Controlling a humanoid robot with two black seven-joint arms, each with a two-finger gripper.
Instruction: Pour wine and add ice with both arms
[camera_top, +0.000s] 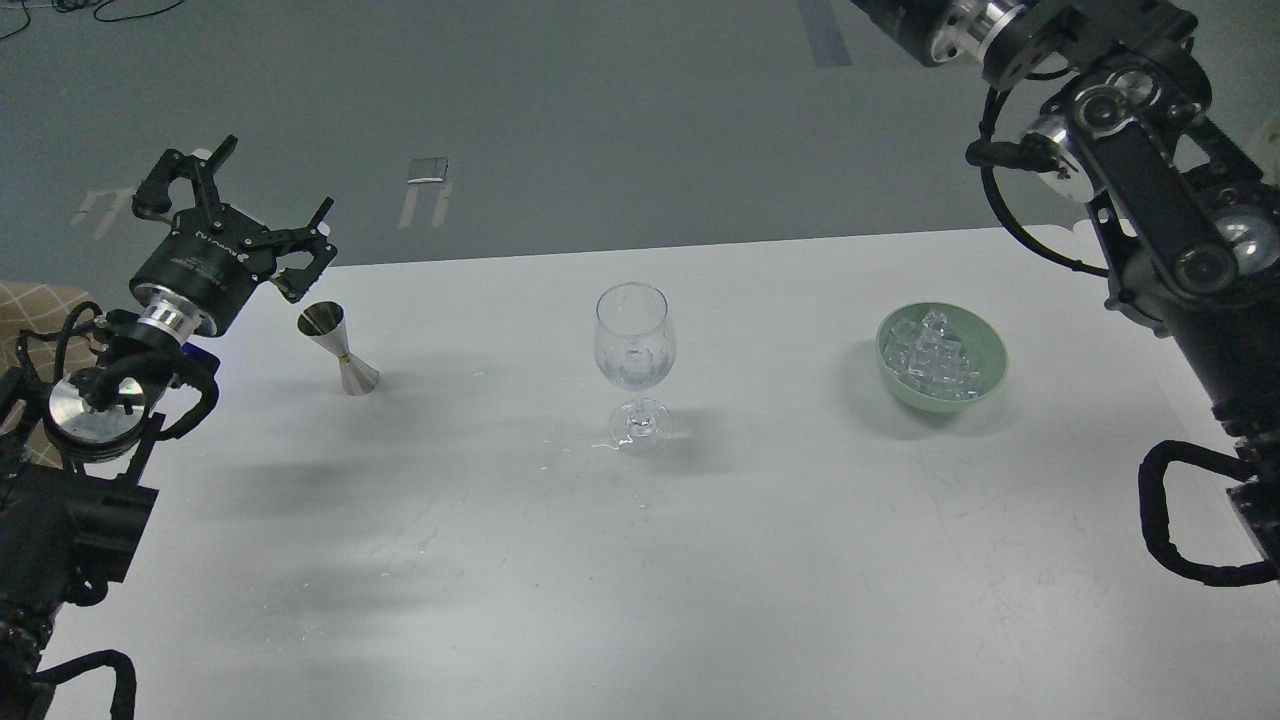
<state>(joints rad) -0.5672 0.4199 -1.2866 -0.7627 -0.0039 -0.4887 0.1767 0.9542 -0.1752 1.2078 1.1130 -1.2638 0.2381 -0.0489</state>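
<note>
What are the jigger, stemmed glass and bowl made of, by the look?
Jigger: polished metal, likely steel; mirror-like silver cones. Stemmed glass: clear glass or clear plastic, cannot tell which; fully see-through with bright glints. Bowl: pale green and opaque with a smooth soft sheen, ceramic or plastic; it holds the clear ice.

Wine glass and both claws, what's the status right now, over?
Left gripper open, empty, above jigger. Right gripper out of view. Wine glass upright, ice cube inside; ice heaped in green bowl. Nothing in the way.
</note>
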